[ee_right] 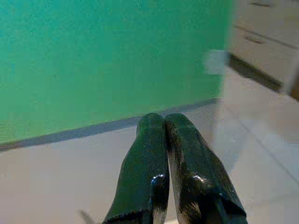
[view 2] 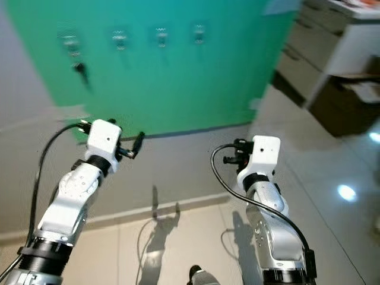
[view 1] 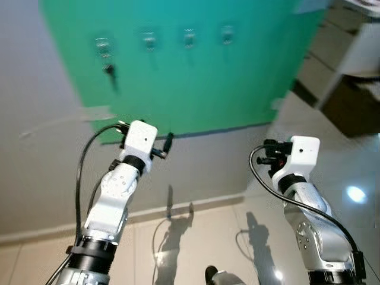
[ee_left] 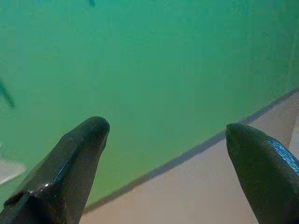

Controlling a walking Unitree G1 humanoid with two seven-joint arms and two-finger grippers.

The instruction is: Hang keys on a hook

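A: What was nearest the robot?

B: Its own two arms, raised over the pale tiled floor (view 1: 202, 237), where their shadows fell. The left gripper (ee_left: 166, 135) had its two black fingers spread wide apart with nothing between them. The right gripper (ee_right: 164, 122) had its fingers pressed together, tip against tip, and held nothing either.

A: Where were they pointing?

B: Both toward the wall ahead. In the head views the left arm (view 1: 113, 202) reached up toward the lower edge of a green panel (view 1: 196, 77), and the right arm (view 1: 306, 202) stood off to the right, a little lower.

A: And the keys?

B: They were well apart from both grippers, high on the green panel. A row of four hooks (view 1: 189, 38) ran across its upper part, and something small and dark, which looked like the keys (view 1: 110, 71), hung from the leftmost hook (view 1: 103, 45). It was blurred, so I could not make out more. It sat above the left gripper and far up and to the left of the right one.

A: Anything beyond that?

B: To the right, past the panel, white furniture (view 1: 356, 53) stood on the shiny floor.
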